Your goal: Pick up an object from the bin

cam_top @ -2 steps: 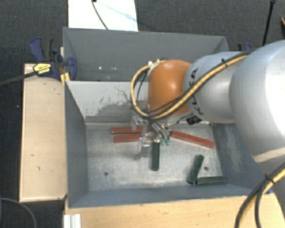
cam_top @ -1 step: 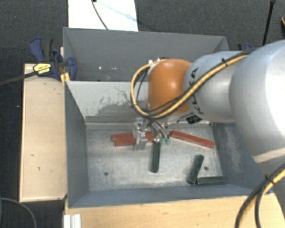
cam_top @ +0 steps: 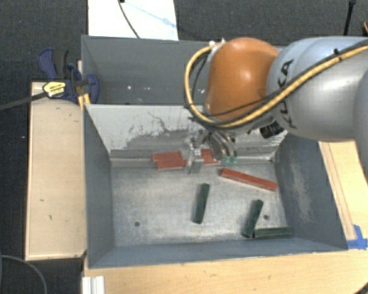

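My gripper (cam_top: 195, 154) is low at the back of the bin floor, under the orange wrist cover. It sits in front of a red-brown flat block (cam_top: 167, 162) lying along the back wall, and seems to touch it. A second red-brown bar (cam_top: 248, 179) lies slanted just right of the gripper. A small green piece (cam_top: 229, 161) shows beside the gripper's right side. A dark green stick (cam_top: 200, 203) lies upright in the view a little in front of the gripper.
Two more dark green sticks lie at the front right, one slanted (cam_top: 253, 218) and one flat along the front wall (cam_top: 273, 231). The arm and its cables cover the bin's back right part.
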Robot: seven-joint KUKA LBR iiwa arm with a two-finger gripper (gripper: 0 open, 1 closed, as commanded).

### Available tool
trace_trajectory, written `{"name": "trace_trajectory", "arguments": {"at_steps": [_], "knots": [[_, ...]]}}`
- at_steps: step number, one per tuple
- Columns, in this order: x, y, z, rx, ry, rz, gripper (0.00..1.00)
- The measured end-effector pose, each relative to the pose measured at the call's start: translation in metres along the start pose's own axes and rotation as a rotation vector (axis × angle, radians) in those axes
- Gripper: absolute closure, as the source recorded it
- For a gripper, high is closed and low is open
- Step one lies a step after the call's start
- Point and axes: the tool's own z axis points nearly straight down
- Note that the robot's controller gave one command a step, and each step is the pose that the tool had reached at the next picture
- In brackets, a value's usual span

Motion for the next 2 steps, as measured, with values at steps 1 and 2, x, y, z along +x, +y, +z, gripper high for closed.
{"name": "trace_trajectory", "arguments": {"at_steps": [1,2], "knots": [[0.004,0.004,-0.067,0.000,-0.001,0.047,1.00],[0.033,0.032,-0.006,-0.001,0.012,-0.368,1.00]]}}
